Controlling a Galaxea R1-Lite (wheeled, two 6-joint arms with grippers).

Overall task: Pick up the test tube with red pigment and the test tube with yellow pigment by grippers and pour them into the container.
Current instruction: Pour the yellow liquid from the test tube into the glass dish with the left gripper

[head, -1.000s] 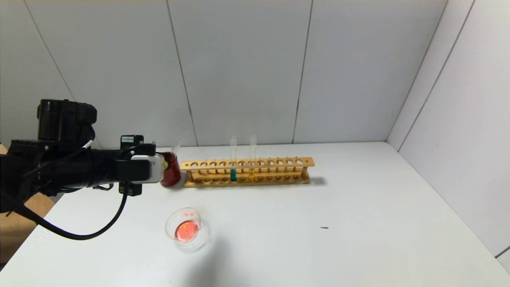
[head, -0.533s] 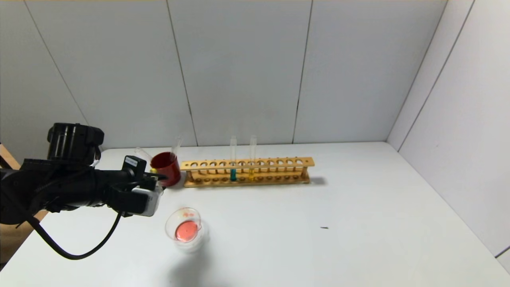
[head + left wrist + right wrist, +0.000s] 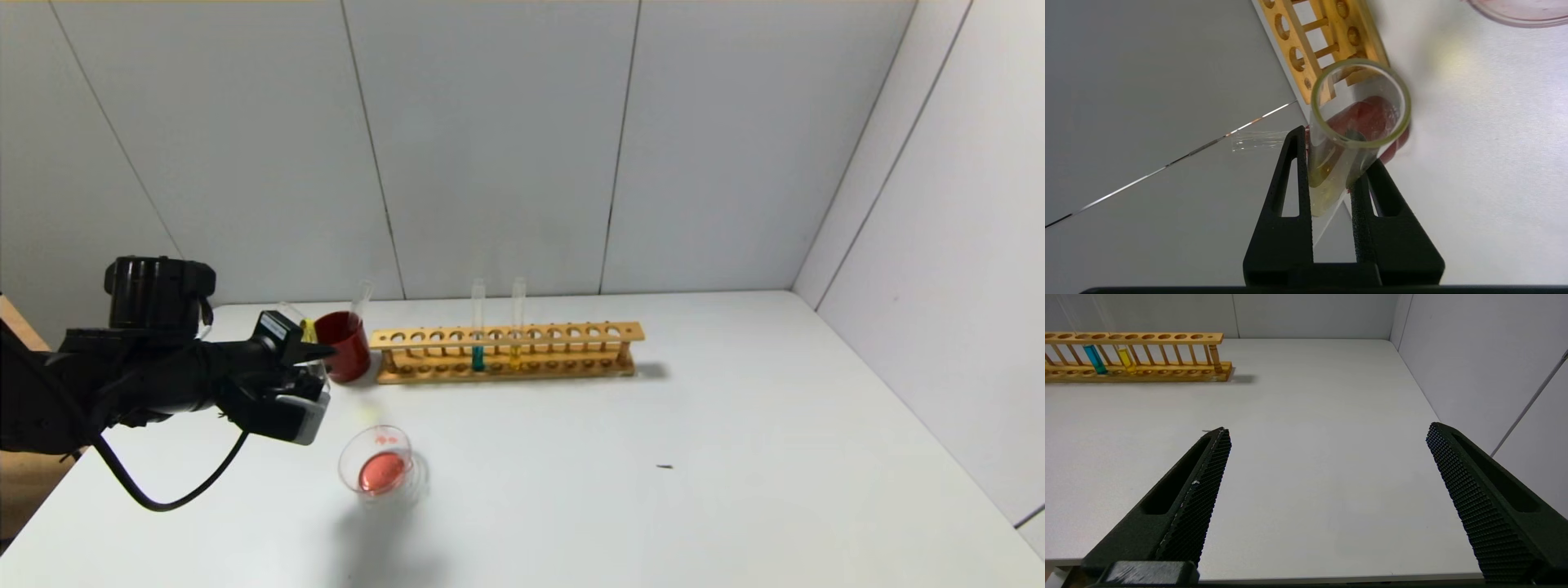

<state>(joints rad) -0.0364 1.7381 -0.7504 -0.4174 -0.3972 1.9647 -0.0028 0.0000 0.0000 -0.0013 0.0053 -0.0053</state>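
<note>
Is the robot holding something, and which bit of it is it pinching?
Yes: the left gripper pinches a yellow test tube around its lower part. The right gripper holds nothing.

Head view: high and set back, looking forward and down over the white counter (image 3: 735, 457) toward the grey wall panels, taking in the wooden rack (image 3: 506, 351), the container (image 3: 382, 469) and the left claw (image 3: 314, 359) at far left.

Left wrist view: very close, sighting along the left claw (image 3: 1331, 163) past the mouth of the test tube with yellow pigment (image 3: 1351, 134), rolled well off level; shares the rack end (image 3: 1323, 45) and the container rim (image 3: 1519, 12).

Right wrist view: low, near the counter edge, looking across the counter (image 3: 1306, 465) between the wide-spread fingers of the right claw (image 3: 1327, 445); shares the rack (image 3: 1135, 355).
</note>
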